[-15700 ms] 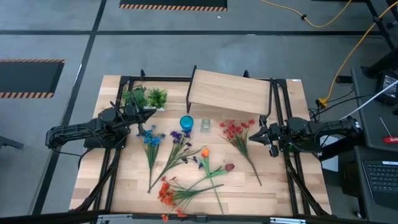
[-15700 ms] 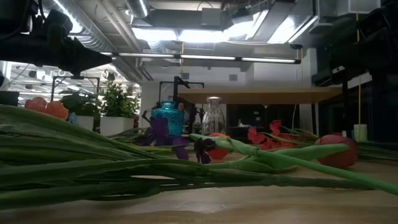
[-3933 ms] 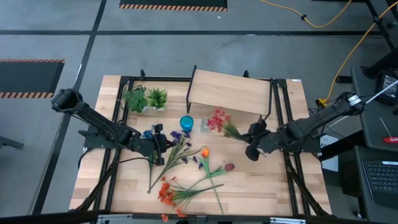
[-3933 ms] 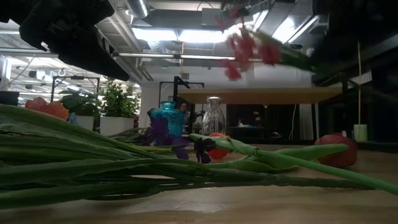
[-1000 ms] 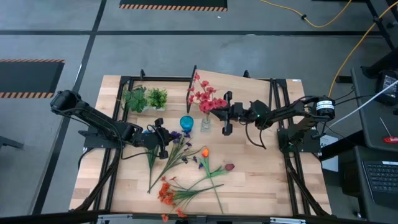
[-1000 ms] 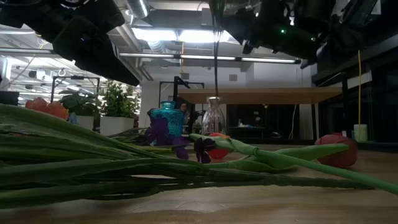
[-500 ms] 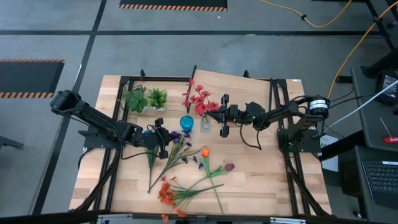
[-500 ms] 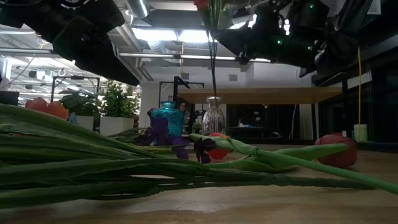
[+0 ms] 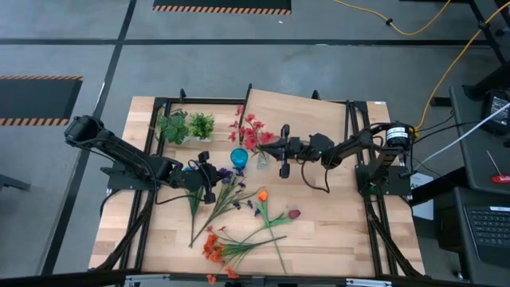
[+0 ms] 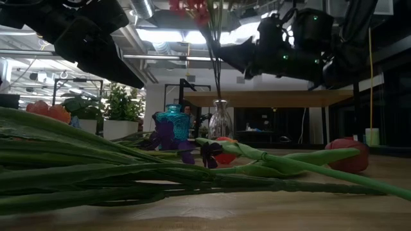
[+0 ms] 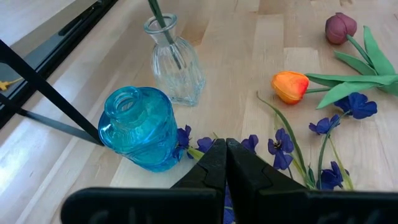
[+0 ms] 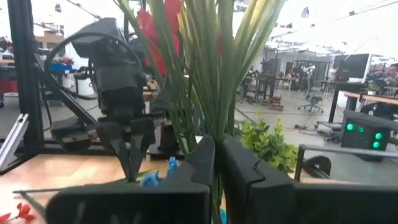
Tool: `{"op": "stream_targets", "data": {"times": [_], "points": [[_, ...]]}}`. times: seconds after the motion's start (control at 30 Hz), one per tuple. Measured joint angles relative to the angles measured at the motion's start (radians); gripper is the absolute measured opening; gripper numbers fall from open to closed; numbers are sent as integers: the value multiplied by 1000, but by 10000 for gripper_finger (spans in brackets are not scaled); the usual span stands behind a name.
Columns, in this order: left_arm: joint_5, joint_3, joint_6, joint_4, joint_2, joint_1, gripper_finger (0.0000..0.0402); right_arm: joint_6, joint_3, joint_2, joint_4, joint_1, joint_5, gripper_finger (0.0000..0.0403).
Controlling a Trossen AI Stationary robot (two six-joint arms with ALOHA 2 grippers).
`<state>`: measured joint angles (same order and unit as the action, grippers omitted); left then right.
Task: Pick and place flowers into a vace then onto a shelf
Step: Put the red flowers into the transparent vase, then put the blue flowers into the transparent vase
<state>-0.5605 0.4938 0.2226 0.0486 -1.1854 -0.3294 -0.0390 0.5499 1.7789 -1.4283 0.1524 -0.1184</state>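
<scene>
On table: two vases (image 9: 239, 157), two plants (image 9: 186, 126)

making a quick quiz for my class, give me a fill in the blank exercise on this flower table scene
1. The right hand holds the red flower spray with its stem entering the ____ glass vase.
2. Beside that vase stands a ____ glass bottle.
3. The left hand is closed over the ____ flower spray.
4. The orange tulip lies on the ____.

Missing words: clear; blue; blue; table
</scene>
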Motion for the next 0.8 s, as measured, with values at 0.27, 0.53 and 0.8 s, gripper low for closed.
{"op": "stream_targets", "data": {"times": [0.27, 0.53, 0.8], "points": [[5, 0, 0, 0, 0, 0, 4, -27, 0, 0, 14, 0, 13, 40], [29, 0, 0, 0, 0, -1, 4, -20, 0, 0, 34, 0, 47, 77], [30, 0, 0, 0, 0, -1, 4, 9, 0, -16, 124, 0, 49, 111]]}}
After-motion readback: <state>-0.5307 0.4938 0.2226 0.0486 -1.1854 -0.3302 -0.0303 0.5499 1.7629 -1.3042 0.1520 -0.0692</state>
